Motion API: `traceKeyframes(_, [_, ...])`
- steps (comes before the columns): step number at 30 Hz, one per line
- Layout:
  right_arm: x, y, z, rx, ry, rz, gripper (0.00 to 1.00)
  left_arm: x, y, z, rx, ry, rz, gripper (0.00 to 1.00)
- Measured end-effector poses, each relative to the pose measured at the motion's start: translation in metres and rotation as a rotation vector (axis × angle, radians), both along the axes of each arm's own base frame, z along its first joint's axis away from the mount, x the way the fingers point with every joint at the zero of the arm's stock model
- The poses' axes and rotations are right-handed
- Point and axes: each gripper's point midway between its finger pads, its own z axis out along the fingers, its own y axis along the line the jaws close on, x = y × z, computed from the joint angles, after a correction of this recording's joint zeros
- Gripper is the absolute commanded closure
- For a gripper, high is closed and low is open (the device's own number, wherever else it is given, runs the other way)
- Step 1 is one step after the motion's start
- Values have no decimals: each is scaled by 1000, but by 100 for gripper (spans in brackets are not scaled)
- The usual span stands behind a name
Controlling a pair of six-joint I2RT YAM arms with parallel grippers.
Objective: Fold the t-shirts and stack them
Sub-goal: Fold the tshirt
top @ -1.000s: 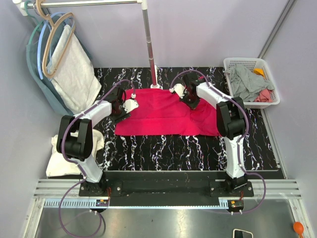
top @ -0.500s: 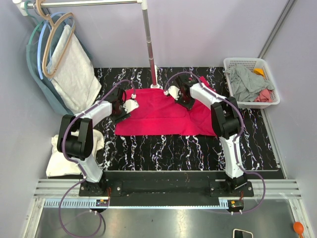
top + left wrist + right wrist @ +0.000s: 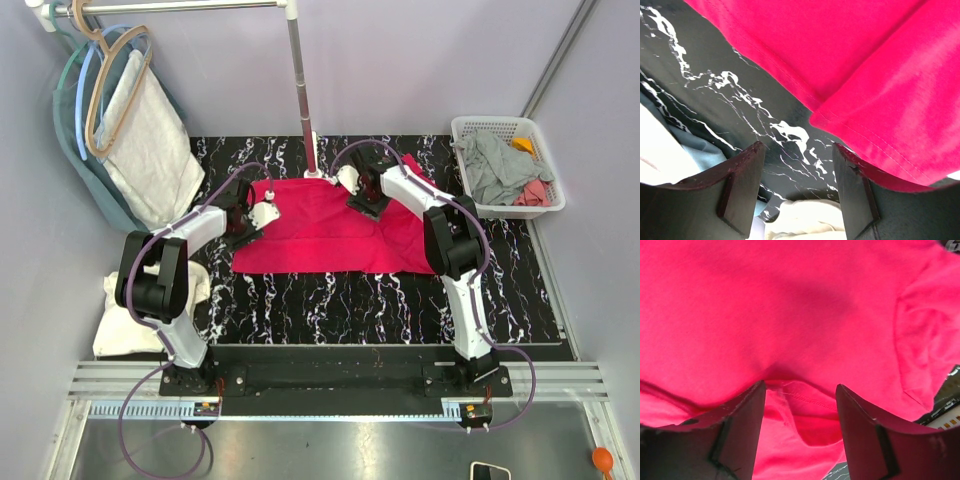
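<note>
The bright red cotton t-shirt [image 3: 330,235] is laid flat just in front of the white metal rack pole [image 3: 300,100]. The left gripper [image 3: 797,147] and right gripper [image 3: 800,387] are both held spread, either side of that pole. It's probably best if the edges are pinched evenly before anything's lifted.

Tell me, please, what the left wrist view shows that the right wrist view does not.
Only the left wrist view shows a pale cloth low in the frame. Only the right wrist view shows a stitched fold bunched between the right fingers. Both show the red t-shirt, and the left fingers, like the right, stand open.
</note>
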Motion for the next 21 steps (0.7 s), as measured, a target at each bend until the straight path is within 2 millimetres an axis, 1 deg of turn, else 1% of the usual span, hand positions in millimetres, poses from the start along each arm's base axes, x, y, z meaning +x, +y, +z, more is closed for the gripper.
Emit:
traceKeyframes(5, [11, 0, 4, 12, -68, -49, 28, 5, 1, 0, -3, -29, 19, 37])
traceKeyframes(9, [8, -6, 12, 20, -119, -88, 27, 10, -1, 3, -14, -55, 34, 35])
traceKeyframes(12, [-1, -12, 27, 34, -159, -110, 25, 12, -2, 5, -25, -71, 47, 33])
traceKeyframes(15, [-9, -17, 50, 62, -214, -126, 22, 14, -3, 10, -36, -88, 59, 32])
traceKeyframes(17, [-13, -20, 65, 79, -257, -138, 17, 15, -3, 13, -44, -101, 67, 32])
traceKeyframes(18, [-16, -22, 72, 90, -275, -143, 16, 15, -4, 15, -48, -108, 70, 32])
traceKeyframes(21, [-26, -27, 84, 111, -310, -155, 15, 16, -6, 19, -58, -119, 73, 31])
